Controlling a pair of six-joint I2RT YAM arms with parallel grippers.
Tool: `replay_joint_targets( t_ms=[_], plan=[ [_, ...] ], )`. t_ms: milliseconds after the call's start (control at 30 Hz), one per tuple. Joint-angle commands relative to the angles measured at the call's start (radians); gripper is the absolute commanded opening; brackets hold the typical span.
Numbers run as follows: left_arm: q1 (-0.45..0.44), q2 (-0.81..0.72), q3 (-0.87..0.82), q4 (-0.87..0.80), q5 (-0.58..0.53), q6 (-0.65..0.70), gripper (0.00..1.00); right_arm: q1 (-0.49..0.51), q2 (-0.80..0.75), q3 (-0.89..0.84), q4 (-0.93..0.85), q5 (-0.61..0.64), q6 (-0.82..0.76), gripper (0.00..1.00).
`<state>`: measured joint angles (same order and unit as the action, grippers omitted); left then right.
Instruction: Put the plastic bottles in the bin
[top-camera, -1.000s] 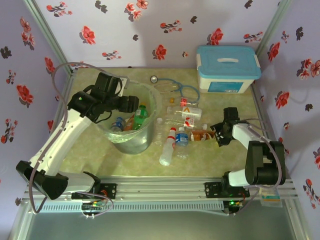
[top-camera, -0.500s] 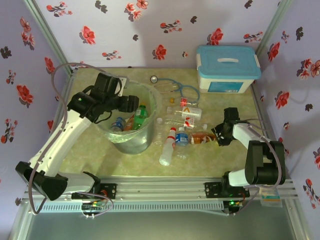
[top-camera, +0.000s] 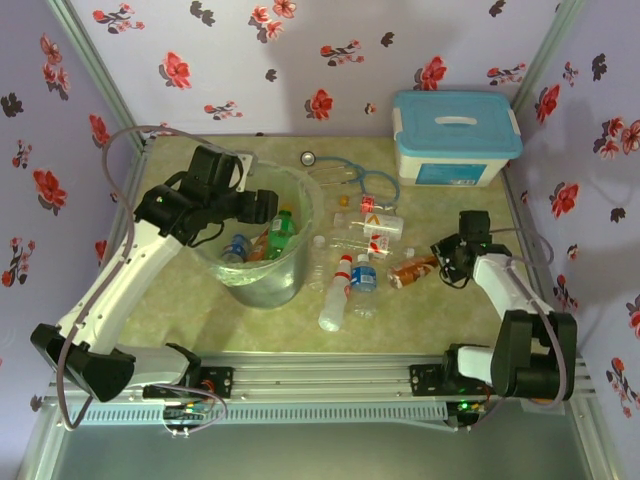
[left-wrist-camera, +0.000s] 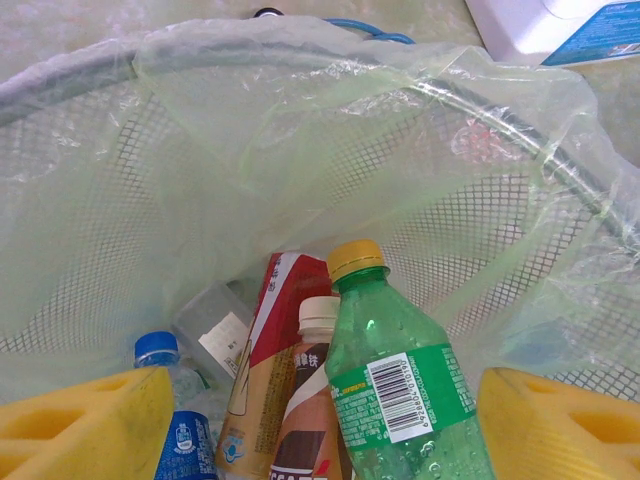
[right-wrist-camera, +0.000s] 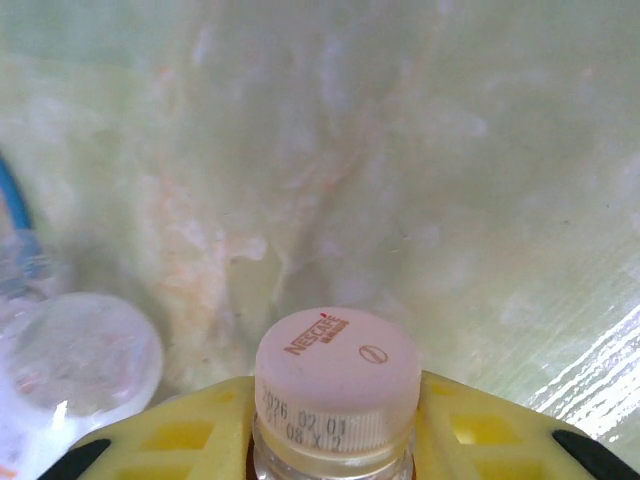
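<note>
Shifted rightward, right jaws grip the amber bottle (top-camera: 411, 270) by its neck; it lies crosswise, cap right, clear bottles (top-camera: 372, 232) leftward; left jaws open.

The tall green plastic bottle (left-wrist-camera: 400, 400) has a yellow cap (left-wrist-camera: 355, 258). The small brown plastic bottle (top-camera: 412, 268) has a white cap (right-wrist-camera: 337, 365). The lilac walls (top-camera: 400, 40) carry red and black flowers.

Loose bottles (top-camera: 345, 285) are crowding the desk (top-camera: 195, 320) between the bin (top-camera: 265, 285) and the amber bottle (top-camera: 415, 268) in my right gripper (top-camera: 443, 264), blocking a straight lane across. The white box (top-camera: 455, 135) is filling the far right corner. Under my left gripper (top-camera: 260, 207), a green bottle (left-wrist-camera: 400, 390) is standing tall, narrowing the way down.
</note>
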<state>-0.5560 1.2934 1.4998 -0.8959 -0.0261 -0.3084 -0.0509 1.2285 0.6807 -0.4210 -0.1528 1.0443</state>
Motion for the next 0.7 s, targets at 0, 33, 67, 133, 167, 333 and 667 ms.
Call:
replay_joint_targets(
  t_ms=[0, 33, 67, 133, 167, 333, 667],
  plan=[
    [0.008, -0.031, 0.076, 0.002, 0.006, -0.008, 0.86, -0.006, -0.061, 0.092, -0.051, 0.013, -0.081, 0.32],
    [0.008, -0.033, 0.090, 0.002, 0.018, -0.009, 0.89, -0.006, -0.072, 0.112, -0.059, 0.013, -0.106, 0.29],
    [0.008, -0.033, 0.102, 0.006, 0.031, -0.012, 0.91, -0.006, -0.083, 0.136, -0.063, 0.010, -0.131, 0.26],
    [0.008, -0.035, 0.117, 0.017, 0.063, -0.020, 0.92, -0.006, -0.101, 0.182, -0.069, -0.004, -0.156, 0.21],
    [0.007, -0.035, 0.123, 0.024, 0.082, -0.024, 0.92, -0.004, -0.109, 0.203, -0.062, -0.019, -0.165, 0.19],
    [-0.001, -0.034, 0.147, 0.048, 0.150, -0.048, 0.98, 0.017, -0.139, 0.316, -0.012, -0.090, -0.189, 0.15],
    [-0.028, 0.022, 0.189, 0.154, 0.292, -0.089, 1.00, 0.301, -0.010, 0.682, 0.168, -0.267, -0.286, 0.15]
  ],
)
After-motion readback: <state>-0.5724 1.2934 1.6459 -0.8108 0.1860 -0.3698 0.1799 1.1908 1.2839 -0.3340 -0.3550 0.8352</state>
